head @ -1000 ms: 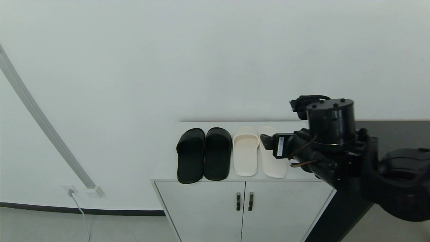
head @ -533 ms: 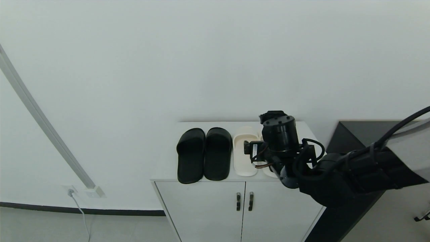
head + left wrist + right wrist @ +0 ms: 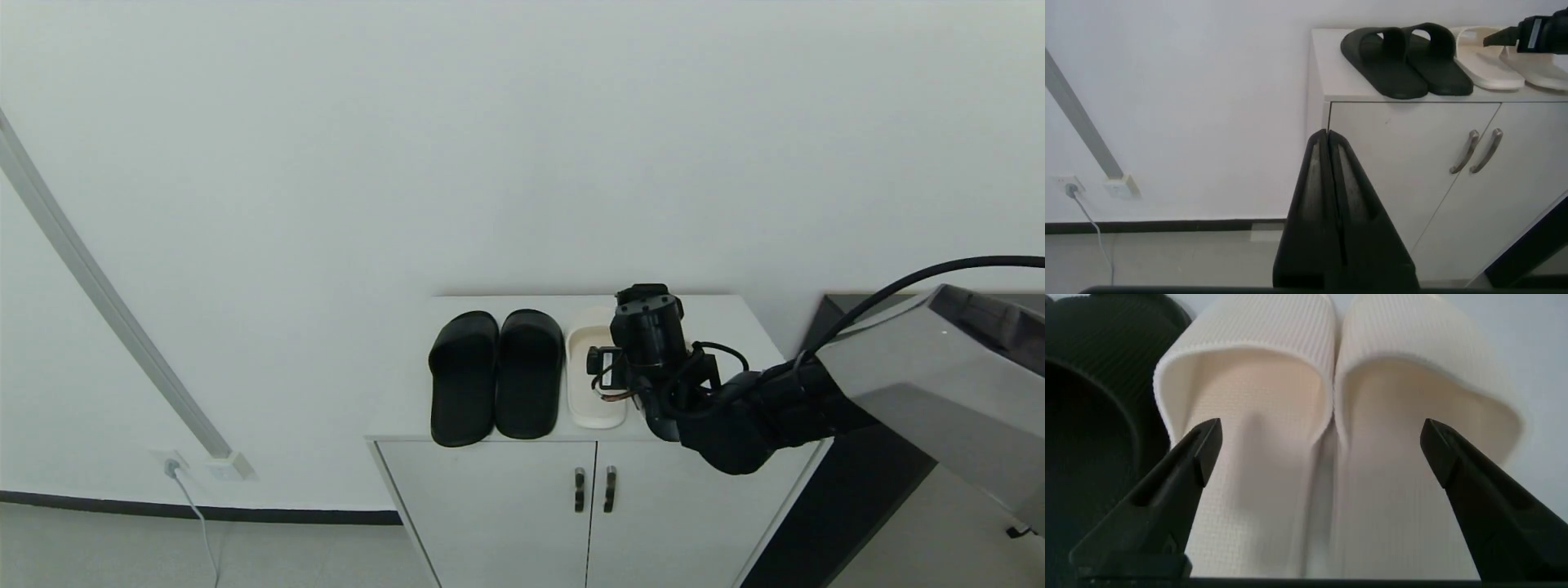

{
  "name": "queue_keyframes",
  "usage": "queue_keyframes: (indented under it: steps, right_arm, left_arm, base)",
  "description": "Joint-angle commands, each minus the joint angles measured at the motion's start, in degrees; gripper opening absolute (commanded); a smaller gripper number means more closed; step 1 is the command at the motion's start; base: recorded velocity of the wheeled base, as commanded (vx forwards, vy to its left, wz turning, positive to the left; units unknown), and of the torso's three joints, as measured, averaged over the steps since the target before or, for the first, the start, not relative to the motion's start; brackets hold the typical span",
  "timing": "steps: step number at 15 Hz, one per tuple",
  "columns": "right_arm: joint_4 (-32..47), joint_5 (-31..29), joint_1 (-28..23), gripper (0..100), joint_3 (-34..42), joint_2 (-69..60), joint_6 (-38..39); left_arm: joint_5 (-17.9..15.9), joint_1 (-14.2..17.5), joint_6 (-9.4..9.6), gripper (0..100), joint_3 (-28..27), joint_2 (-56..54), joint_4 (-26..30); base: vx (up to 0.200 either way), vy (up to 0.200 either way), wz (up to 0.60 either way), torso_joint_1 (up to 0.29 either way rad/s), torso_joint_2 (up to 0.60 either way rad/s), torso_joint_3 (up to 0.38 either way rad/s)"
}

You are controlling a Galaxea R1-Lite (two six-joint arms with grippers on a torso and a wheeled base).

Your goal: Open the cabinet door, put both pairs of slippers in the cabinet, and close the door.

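Cabinet (image 3: 490, 514): right tool (image 3: 1320, 429) seemingly over slippers (image 3: 1249, 457)

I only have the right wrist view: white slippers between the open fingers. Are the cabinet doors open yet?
Observer: No. In the head view both cabinet doors are shut, with their handles side by side at the middle.
Operator: I see a black edge beside the white pair. Is the black pair together?
Observer: Yes. Both black slippers lie side by side on the cabinet top, to the robot's left of the white slippers.
Operator: And the left arm?
Observer: The left gripper is shut on nothing and points toward the cabinet's left front corner.
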Motion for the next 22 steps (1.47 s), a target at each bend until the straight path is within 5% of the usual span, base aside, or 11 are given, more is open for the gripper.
queue_keyframes:
  steps: [1, 10, 11, 19, 22]
  right_arm:
    - [0.13, -0.01, -0.32, 100, -2.8, 2.73, -0.07]
    - [0.13, -0.01, -4.45, 100, -15.1, 10.82, -5.26]
    - [0.13, 0.08, -4.71, 0, -15.63, 11.08, -5.43]
    - [-1.1, -0.27, -4.36, 0, -12.99, 8.71, -5.34]
    - [-1.1, -0.18, -3.66, 0, -6.31, 1.77, -5.43]
  left_arm:
    - [-0.02, 0.0, -0.02, 0, 0.01, 0.07, -0.01]
    - [-0.02, 0.0, -0.02, 0, 0.01, 0.07, -0.01]
    - [-0.02, 0.0, -0.02, 0, 0.01, 0.07, -0.01]
    - [-0.02, 0.0, -0.1, 0, 0.01, 0.07, -0.01]
    - [-0.02, 0.0, -0.1, 0, 0.01, 0.07, -0.01]
  base:
    - [0.0, 0.0, 0.0, 0.0, 0.0, 0.0]
    - [0.0, 0.0, 0.0, 0.0, 0.0, 0.0]
    - [0.0, 0.0, 0.0, 0.0, 0.0, 0.0]
    - [0.0, 0.0, 0.0, 0.0, 0.0, 0.0]
    - [0.0, 0.0, 0.0, 0.0, 0.0, 0.0]
